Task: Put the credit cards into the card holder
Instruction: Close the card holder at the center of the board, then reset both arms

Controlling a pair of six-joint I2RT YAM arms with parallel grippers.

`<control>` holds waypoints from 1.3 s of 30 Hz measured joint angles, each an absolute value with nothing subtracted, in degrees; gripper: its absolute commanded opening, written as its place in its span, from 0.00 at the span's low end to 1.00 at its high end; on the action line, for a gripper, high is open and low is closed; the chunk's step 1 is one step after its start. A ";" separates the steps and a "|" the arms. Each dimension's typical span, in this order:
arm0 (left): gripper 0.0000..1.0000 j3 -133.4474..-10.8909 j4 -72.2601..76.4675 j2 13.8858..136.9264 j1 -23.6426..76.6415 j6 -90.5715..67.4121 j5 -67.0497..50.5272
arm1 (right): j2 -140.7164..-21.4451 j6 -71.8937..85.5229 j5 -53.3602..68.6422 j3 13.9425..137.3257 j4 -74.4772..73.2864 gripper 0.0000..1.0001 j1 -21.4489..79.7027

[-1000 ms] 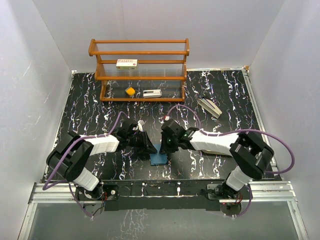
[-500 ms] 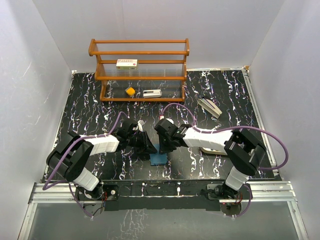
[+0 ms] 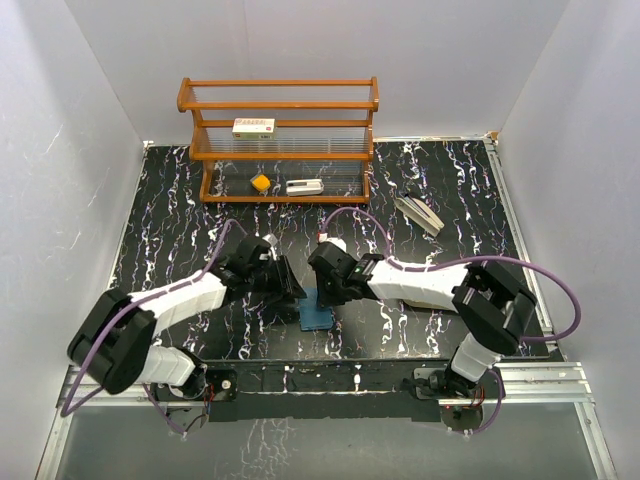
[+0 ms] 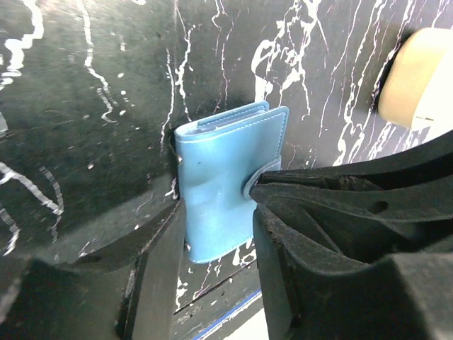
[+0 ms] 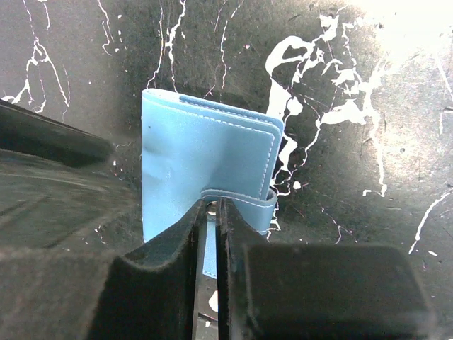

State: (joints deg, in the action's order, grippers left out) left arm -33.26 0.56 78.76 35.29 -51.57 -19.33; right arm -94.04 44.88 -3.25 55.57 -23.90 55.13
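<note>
1. No brand or readable writing shows. The white box [image 3: 253,127] on the wooden rack [image 3: 278,105] carries red marks too small to read. The card holder [image 3: 318,320] [image 4: 219,163] [image 5: 205,156] has a plain blue cover with pale stitching.
2. The card holder lies folded shut on the black marbled tabletop [image 3: 180,220], near the front edge and between the 2 grippers.
3. The left gripper [image 3: 292,292] [image 4: 218,198] has its fingers parted. 1 finger is against the holder's plain long edge and the other lies over the clasp side.
4. The right gripper [image 3: 322,298] [image 5: 212,205] has its fingers almost together, over the holder's clasp tab [image 5: 241,200] [image 4: 258,177], which wraps over the cover's edge.
5. A small pale grey and dark bunch lies on the tabletop to the right of the rack, well apart from the holder.
6. A tan tray [image 4: 417,78] shows at the corner of the left wrist view.
7. Against 0.5 s ago, the left arm has stretched out lower and flatter, its elbow now nearer the left front corner. Its gripper has shifted slightly left.
8. The right gripper has edged a little left since 1 s ago. The holder has kept its place.
</note>
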 measured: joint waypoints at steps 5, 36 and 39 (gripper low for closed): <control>0.49 -36.60 -7.75 72.18 34.81 -49.15 -13.50 | -91.39 44.82 -5.02 54.35 -24.16 0.28 55.40; 0.99 -63.92 -35.97 39.40 34.61 -36.67 -0.80 | -46.15 44.69 -21.32 65.19 -43.00 0.98 55.46; 0.99 -62.43 -35.64 36.86 34.61 -37.10 -0.80 | -45.58 45.12 -21.32 64.95 -43.11 0.98 55.46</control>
State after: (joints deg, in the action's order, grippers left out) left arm -62.43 -35.64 36.86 34.61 -37.10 -0.80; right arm -45.58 45.12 -21.32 64.95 -43.11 55.46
